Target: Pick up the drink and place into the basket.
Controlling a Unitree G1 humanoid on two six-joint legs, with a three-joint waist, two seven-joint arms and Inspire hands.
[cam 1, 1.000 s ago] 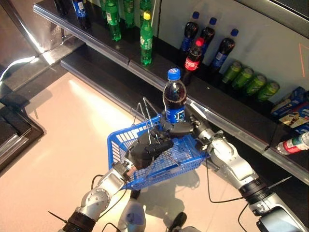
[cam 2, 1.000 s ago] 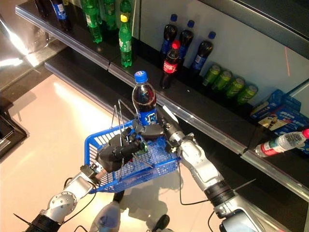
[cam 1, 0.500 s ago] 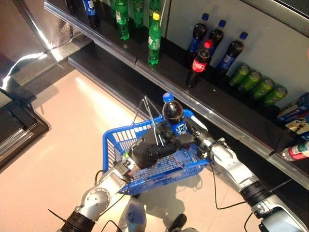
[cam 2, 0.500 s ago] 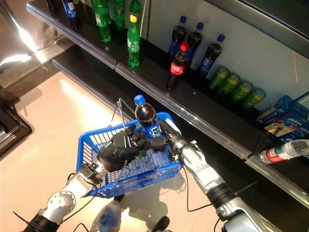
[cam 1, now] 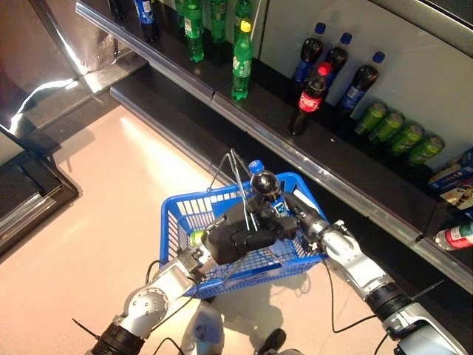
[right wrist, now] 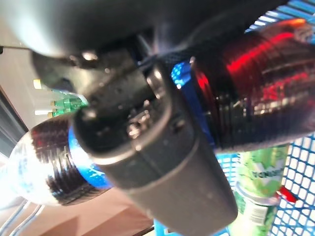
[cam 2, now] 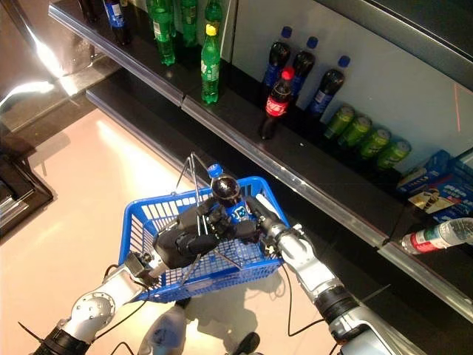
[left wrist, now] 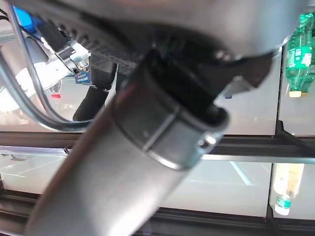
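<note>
Right hand (cam 1: pixel 290 222) has its fingers curled tight round the cola bottle (cam 1: pixel 264 186), blue cap up, and the bottle sits low inside the blue basket (cam 1: pixel 177 222), its top poking above the rim. Left hand (cam 1: pixel 235 238) is clenched on the basket's wire handles (cam 1: pixel 235 171). Two green cans lie in the basket beneath. On the dark shelf (cam 2: pixel 244 151) behind: three blue-capped cola bottles (cam 2: pixel 298 65) in a row, one red-capped cola (cam 2: pixel 276 100) in front, four green cans (cam 2: pixel 363 137), and one yellow-capped green bottle (cam 2: pixel 211 64). The floor (cam 1: pixel 89 214) is pale and glossy. Labels are too small to read.
</note>
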